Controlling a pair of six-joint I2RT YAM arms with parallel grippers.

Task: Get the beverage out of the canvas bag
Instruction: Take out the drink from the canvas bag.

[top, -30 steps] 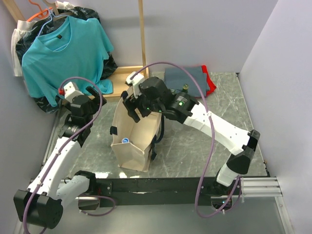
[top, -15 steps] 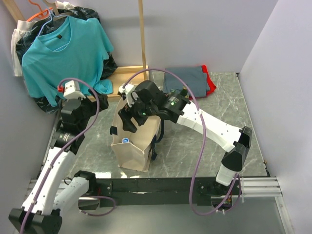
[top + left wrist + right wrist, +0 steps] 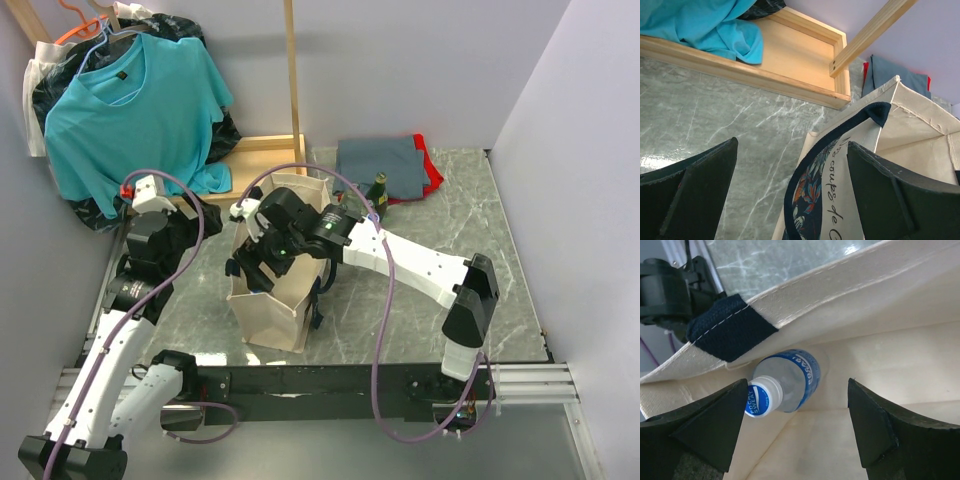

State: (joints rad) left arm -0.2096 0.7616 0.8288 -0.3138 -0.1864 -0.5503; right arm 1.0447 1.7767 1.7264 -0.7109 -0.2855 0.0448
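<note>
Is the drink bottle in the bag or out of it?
In. The right wrist view shows the bottle down inside the canvas bag, cloth walls around it. The right claw is open.

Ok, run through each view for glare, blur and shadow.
Top external: even light, sharp, faint sheen on the table. Left wrist: glare on the table lower left, left gripper dark, little detail. Right wrist: bottle crisp inside the bag, right gripper a dark silhouette.

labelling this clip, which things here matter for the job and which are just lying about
In the job: beige canvas tote bag; clear plastic bottle with blue label; open right claw.
Lying about: teal t-shirt; folded grey cloth; pale wooden frame.
</note>
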